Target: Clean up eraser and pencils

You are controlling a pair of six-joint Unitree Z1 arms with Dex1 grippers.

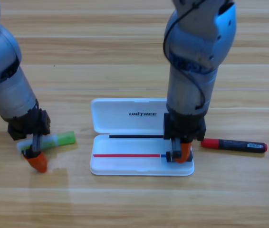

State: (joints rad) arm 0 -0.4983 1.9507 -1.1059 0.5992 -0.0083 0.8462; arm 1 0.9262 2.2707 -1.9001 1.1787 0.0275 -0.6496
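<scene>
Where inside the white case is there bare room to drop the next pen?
The case tray is bare along its left and middle, toward the hinge and left wall. Its right end is crowded: the right gripper sits there. The marker lies just outside right; the highlighter is under the left gripper.

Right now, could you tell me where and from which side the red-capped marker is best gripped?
Probably mid-barrel, coming straight down from above. The marker lies flat on the table, running left-right just right of the case, so jaws should close across its thin width, front to back. The barrel's middle is free on both sides. The right gripper, down inside the case, is nearest; the left gripper is at the highlighter.
</scene>
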